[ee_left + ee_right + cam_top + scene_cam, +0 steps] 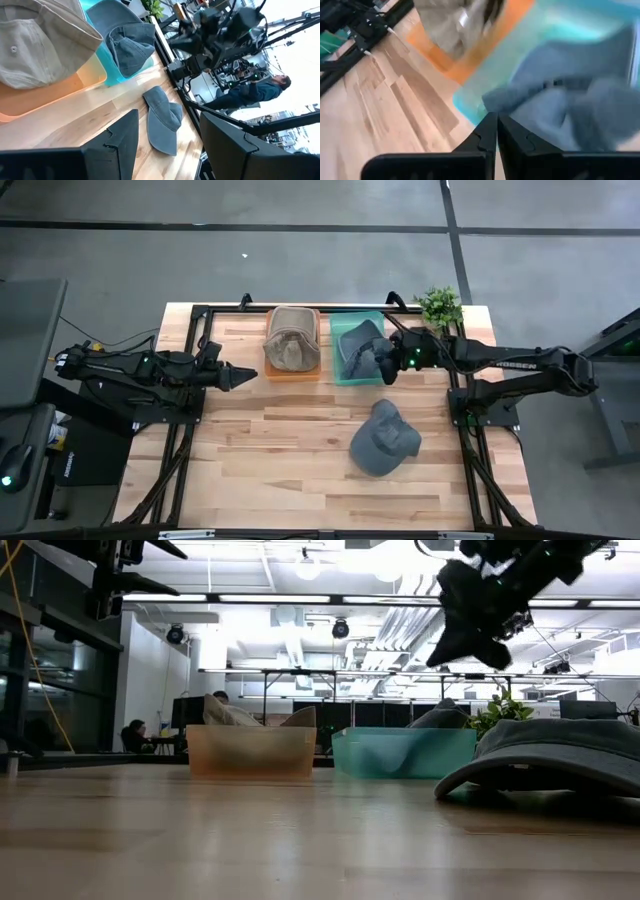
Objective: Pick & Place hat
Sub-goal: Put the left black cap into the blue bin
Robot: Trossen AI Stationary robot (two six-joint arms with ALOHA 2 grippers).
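Right claw point(385, 370) clenched empty, hovering over the near rim of the teal bin point(345, 375), which already holds a blue hat. Remaining grey hat point(383, 440) lies on the worktop point(280, 450) at claw's 6 o'clock; right arm nearer. Left claw point(243, 376) released, parked at 9 o'clock by the orange bin point(292, 377).

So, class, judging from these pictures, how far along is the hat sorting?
Not done yet: a tan hat lies in the orange bin, and a blue hat lies in the teal bin. In hand: nothing; the right claw is shut and empty at the teal bin's edge, and the left claw waits open. Left: the grey hat on the table.
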